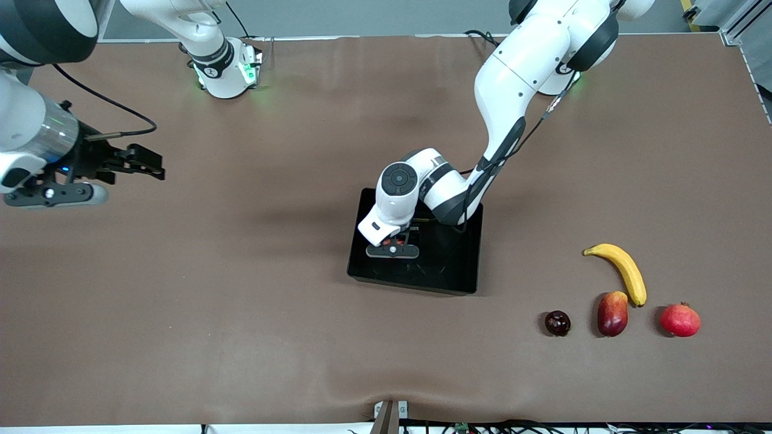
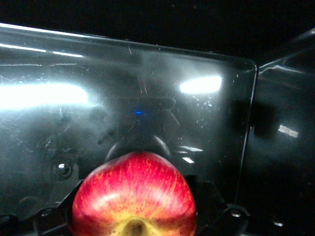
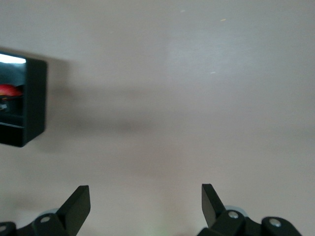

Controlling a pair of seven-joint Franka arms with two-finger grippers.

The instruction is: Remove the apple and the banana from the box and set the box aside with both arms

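The box (image 1: 416, 283), a glossy black tray, sits mid-table. My left gripper (image 1: 393, 246) is down inside it, open around the red-yellow apple (image 2: 134, 194), which rests on the tray floor (image 2: 197, 123). In the front view the hand hides most of the apple. The yellow banana (image 1: 624, 271) lies on the table toward the left arm's end, nearer the front camera than the box. My right gripper (image 1: 142, 163) is open and empty in the air over bare table at the right arm's end (image 3: 146, 199). Its view shows the box's corner (image 3: 29, 103) with the apple (image 3: 10, 90) inside.
Next to the banana lie an oblong red-yellow fruit (image 1: 613, 313), a dark plum-like fruit (image 1: 557, 323) and a red pomegranate (image 1: 680, 320), in a row nearer the front camera. The brown table cover has a ripple at its front edge (image 1: 386, 386).
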